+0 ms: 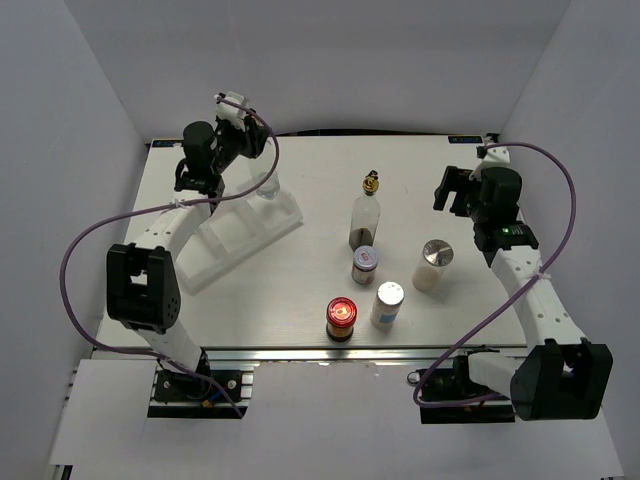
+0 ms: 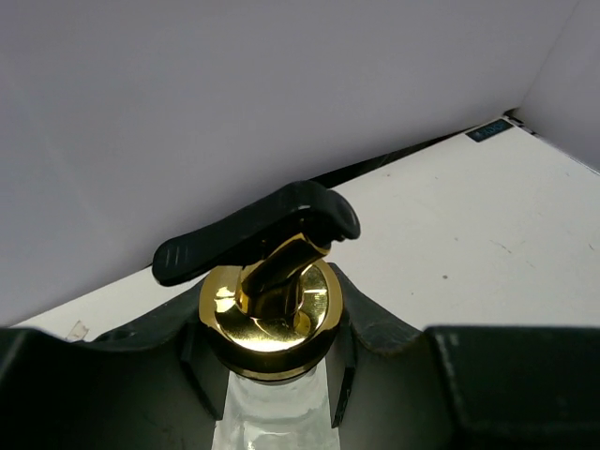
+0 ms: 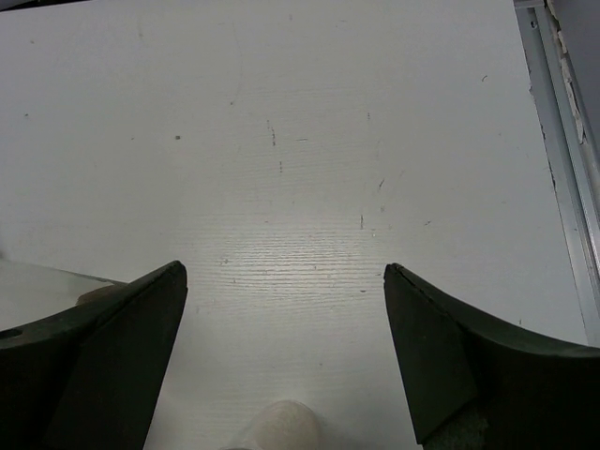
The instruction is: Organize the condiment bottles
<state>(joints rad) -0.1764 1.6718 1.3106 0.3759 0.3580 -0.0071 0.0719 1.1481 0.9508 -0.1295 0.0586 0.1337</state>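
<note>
1. Left wrist: my left gripper is pinched on the bottle just under its gold top. Fingers are pressed to the glass on both sides, and the black lever sticks out above.
2. Top external: this bottle is at the far end of the tray, over or in the end slot. I can't tell if its base is seated.
3. Step, as I judge it: setting this bottle into the tray. To do it well, keep it upright and lower it straight, clear of the dividers, until the base rests. Then open just enough to free the neck and draw the fingers straight back, level, so the lever doesn't snag.
4. Right wrist: my right gripper is spread wide and holds nothing, with bare table under it.
5. Not yet in the tray, all upright at centre-right: tall bottle, small jar, red-lid jar, shaker, other shaker.
</note>
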